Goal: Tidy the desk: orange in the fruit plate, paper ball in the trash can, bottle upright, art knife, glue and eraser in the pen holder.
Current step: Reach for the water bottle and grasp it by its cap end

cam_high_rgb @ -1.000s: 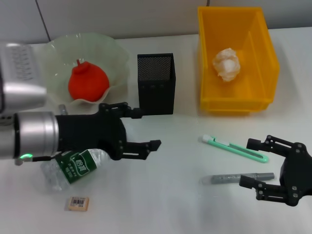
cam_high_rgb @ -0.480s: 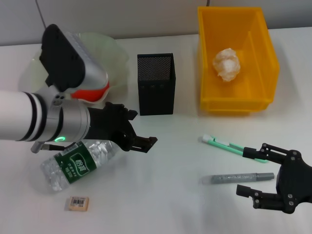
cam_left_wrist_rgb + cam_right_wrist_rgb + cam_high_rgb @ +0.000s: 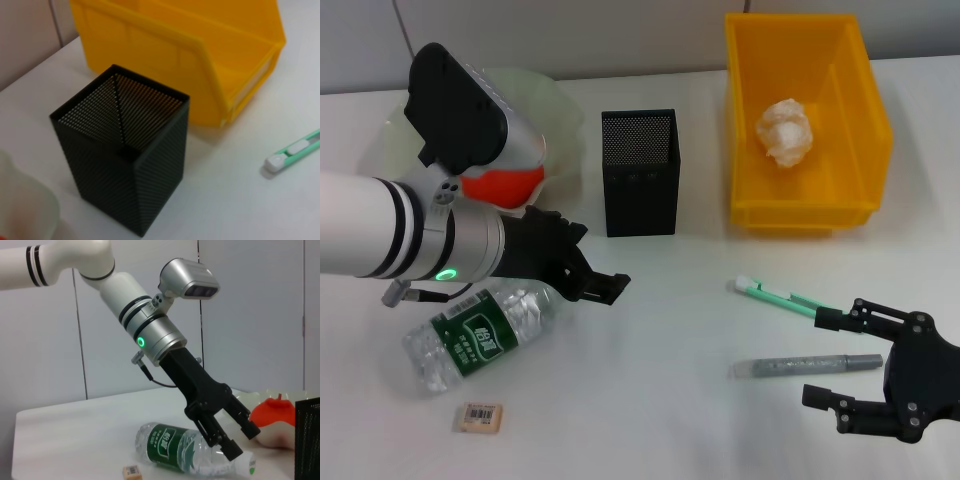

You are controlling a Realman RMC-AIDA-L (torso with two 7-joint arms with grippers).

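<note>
The bottle (image 3: 480, 335) lies on its side at the front left, cap (image 3: 248, 463) toward the pen holder. My left gripper (image 3: 595, 260) hovers open just beyond that cap, holding nothing; it also shows in the right wrist view (image 3: 244, 441). The orange (image 3: 505, 185) sits in the fruit plate (image 3: 563, 130), partly hidden by my left arm. The paper ball (image 3: 785, 131) lies in the trash can (image 3: 800, 215). The eraser (image 3: 480, 416) lies near the front edge. My right gripper (image 3: 818, 357) is open, its fingers either side of the grey glue stick (image 3: 780, 367). The green art knife (image 3: 790, 297) lies just behind.
The black mesh pen holder (image 3: 640, 175) stands between fruit plate and trash can, with nothing visible inside (image 3: 125, 155). The left wrist view also shows the trash can (image 3: 200, 75) and the art knife's tip (image 3: 295, 150).
My left arm rolled its wrist and drew back, uncovering the bottle, which stays lying. My right gripper shifted toward the front edge, over the glue stick.
</note>
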